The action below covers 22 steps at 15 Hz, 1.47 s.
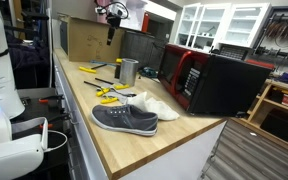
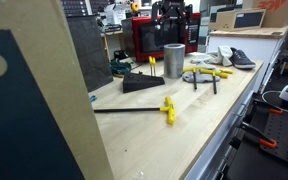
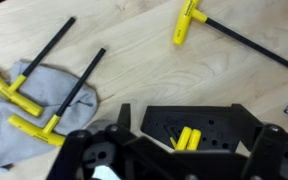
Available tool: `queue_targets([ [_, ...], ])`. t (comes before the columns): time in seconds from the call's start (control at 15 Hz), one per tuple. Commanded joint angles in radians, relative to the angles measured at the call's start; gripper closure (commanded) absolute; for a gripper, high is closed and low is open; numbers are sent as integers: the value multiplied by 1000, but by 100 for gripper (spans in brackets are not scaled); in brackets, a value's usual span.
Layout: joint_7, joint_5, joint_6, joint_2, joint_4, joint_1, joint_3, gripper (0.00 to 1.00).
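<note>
My gripper (image 3: 189,155) hangs open well above the wooden bench, with nothing between its fingers. In the wrist view, straight below it, lies a black tool holder (image 3: 209,122) with two yellow handles (image 3: 187,138) stuck in it. A T-handle hex key (image 3: 229,32) lies alone on the wood at the upper right. Two more T-handle keys (image 3: 59,75) rest partly on a grey cloth (image 3: 4,125) at the left. Both exterior views show the gripper (image 1: 110,33) (image 2: 172,32) high over the back of the bench, above a metal cup (image 2: 173,60) and the holder (image 2: 142,82).
A grey shoe (image 1: 124,118) and a white cloth (image 1: 156,104) lie near the bench's front end. A red and black microwave (image 1: 219,80) stands along one side, and a cardboard box (image 1: 89,38) stands at the back. Yellow-handled tools (image 1: 109,93) are scattered mid-bench.
</note>
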Motion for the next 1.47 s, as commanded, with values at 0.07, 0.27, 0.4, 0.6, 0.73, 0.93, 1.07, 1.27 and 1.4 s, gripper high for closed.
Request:
queue_targets([
  [0.07, -104, -147, -191, 16, 126, 12, 27, 0],
  [0.27, -216, -221, -264, 22, 173, 24, 41, 0],
  [0.4, -286, -262, -297, 17, 185, 31, 45, 0],
  [0.6, -358, -310, -336, 1, 188, 38, 48, 0],
  [0.73, -390, -333, -353, -14, 183, 41, 48, 0],
  [0.93, -416, -348, -376, -40, 177, 41, 46, 0],
  [1.07, -444, -339, -395, -60, 175, 40, 43, 0],
  [1.27, -461, -304, -407, -85, 179, 36, 36, 0],
  [1.4, -438, -311, -381, -69, 173, 36, 42, 0],
])
